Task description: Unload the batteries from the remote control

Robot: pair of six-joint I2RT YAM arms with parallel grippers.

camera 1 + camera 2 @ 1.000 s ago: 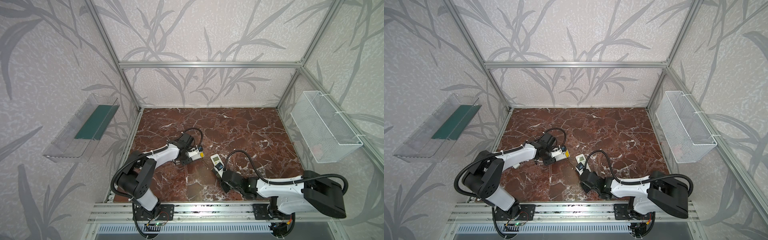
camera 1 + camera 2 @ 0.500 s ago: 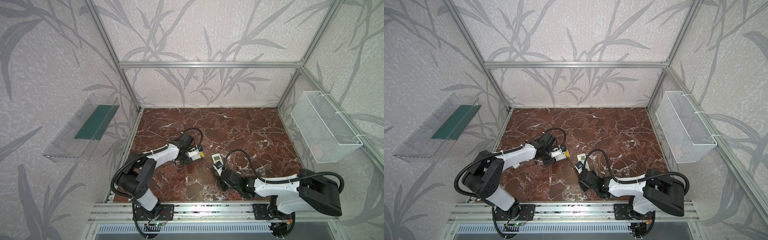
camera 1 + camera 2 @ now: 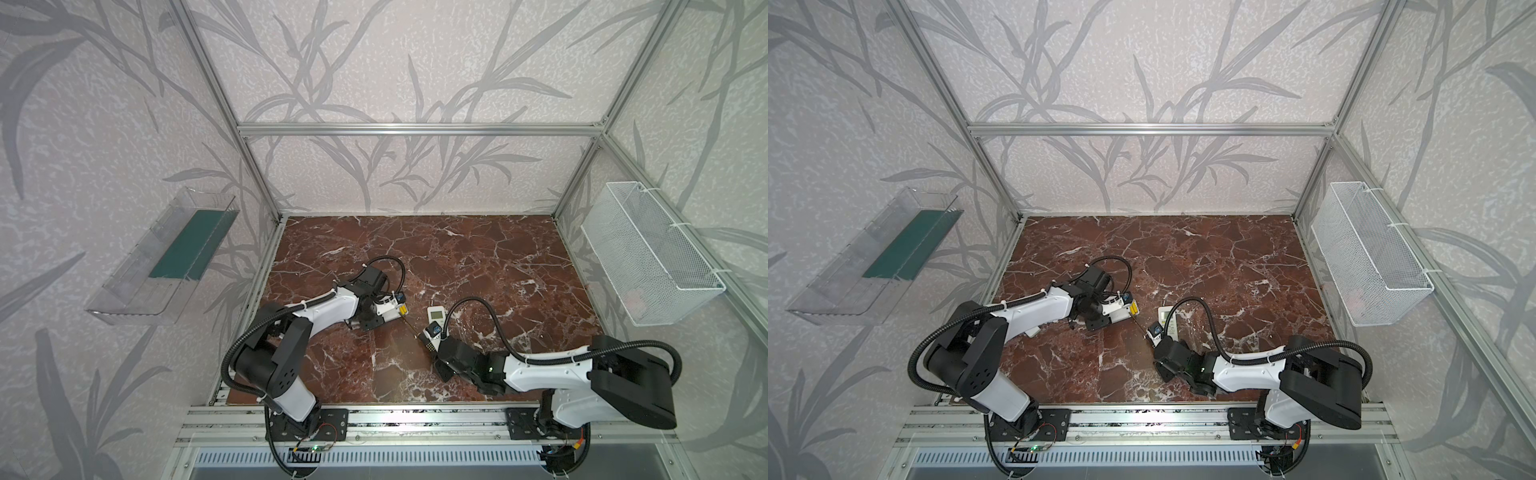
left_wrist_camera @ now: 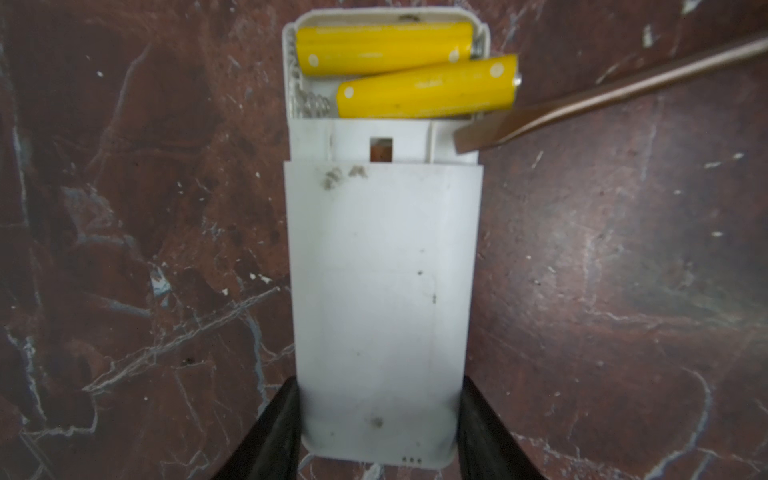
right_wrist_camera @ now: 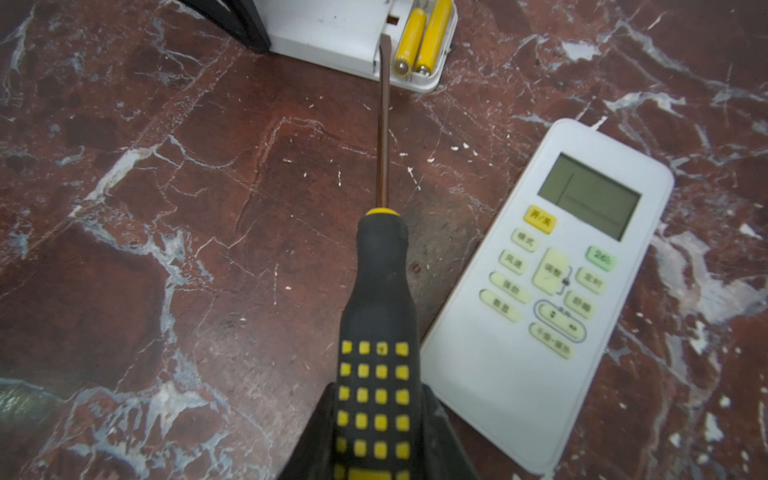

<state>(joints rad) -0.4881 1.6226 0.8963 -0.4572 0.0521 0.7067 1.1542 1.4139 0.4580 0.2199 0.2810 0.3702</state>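
- The counter (image 3: 478,266) is a red-brown marble slab with white veins, its surface scuffed and flecked with pale specks in both wrist views
- An open-backed remote (image 4: 382,270), white, lies face down on the slab, a little to 8 o'clock of the middle in both top views; its battery bay end points to 3 o'clock
- A face-up remote (image 5: 540,299), white with a grey display and pale buttons, lies flat just to 5 o'clock of the middle, near the first one but apart from it, display end to 12 o'clock
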